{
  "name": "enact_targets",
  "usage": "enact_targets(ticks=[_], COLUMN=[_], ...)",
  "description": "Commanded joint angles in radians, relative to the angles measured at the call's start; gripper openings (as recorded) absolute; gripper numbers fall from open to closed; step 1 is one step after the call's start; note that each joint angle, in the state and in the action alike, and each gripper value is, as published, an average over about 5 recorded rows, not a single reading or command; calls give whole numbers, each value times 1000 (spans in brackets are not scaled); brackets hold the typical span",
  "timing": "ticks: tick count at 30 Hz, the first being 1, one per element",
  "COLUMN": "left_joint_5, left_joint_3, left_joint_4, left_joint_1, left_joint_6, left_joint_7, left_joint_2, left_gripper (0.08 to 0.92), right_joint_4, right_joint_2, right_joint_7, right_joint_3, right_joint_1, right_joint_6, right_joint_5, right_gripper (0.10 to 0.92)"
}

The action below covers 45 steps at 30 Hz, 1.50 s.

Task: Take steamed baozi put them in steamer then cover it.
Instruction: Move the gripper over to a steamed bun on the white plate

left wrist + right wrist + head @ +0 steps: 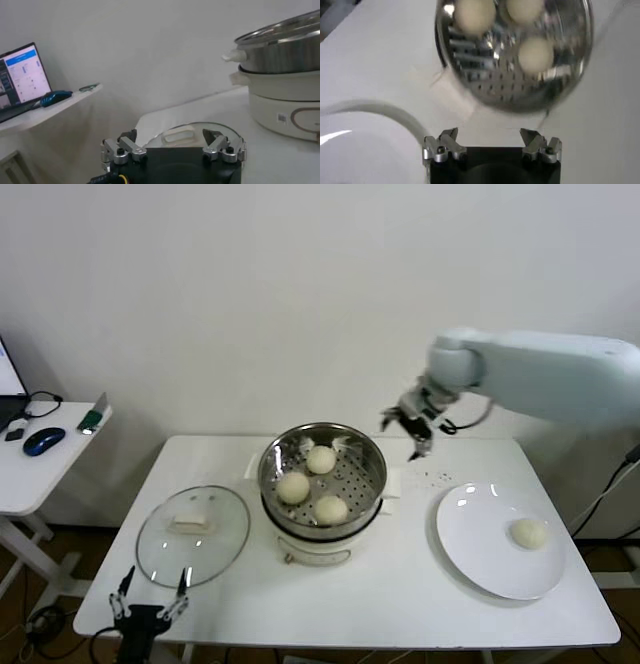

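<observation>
Stainless steel shines in the head view: the steamer (322, 474) stands in the middle of the white table (400, 584) and three steamed baozi (321, 459) already lie on its perforated floor, while the fourth bun (528, 532) waits alone on the white plate (500, 544) at the robot's right. The right gripper (413, 424) hangs in the air just beside the far right edge of the steamer, fingers apart and holding nothing. The cover (193, 531) lies flat on the table to the left of the pot, and the left gripper (150, 596) is parked low at the near table edge, close to it. In the left wrist view the left gripper (172, 150) has its fingers spread and empty, with the cover (200, 132) directly ahead and the steamer (280, 50) rising to the right of it. In the right wrist view the right gripper (491, 146) is open, the steamer (515, 55) with its three buns lies ahead, and a curved white edge at one side is probably the plate, but it is too blurred to be sure. The risks I see: the last bun is soft and may be crushed or roll on the smooth plate if pinched off-centre; the free space in the basket is small, so a careless drop may land on another bun; and the glass cover could slip if its bar handle is gripped badly.
</observation>
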Motion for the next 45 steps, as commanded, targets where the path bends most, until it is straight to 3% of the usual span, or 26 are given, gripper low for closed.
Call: enact_targets(ticks=[1,5,11,21,45], left_joint_5=[13,16,27,66,95], left_joint_3=[3,-2,-4,10,19], left_joint_4=[-4,-4,-4,7,19], left_joint_1=[-3,0,3,6,3], left_joint_6=[5,6,12,14,18], left_joint_7=[1,1,-2,-5,-5], left_joint_2=[0,2,-2,-19,-25], left_gripper=[823,823,823,823,823], right_joint_4=[-33,-109,-191,-376,-496], right_joint_2=[-317,-363,-380,-307,-168], right_joint_7=[-48,-123,-189,-189,-182], right_joint_3=[124,276,477,699,728], right_joint_1=[-172,-367,-598,-815,-811], right_joint_6=[-222,-135,-26,96,123], right_joint_5=[-48,-227,-376,-502,-529], right_gripper=[823,823,823,823,823])
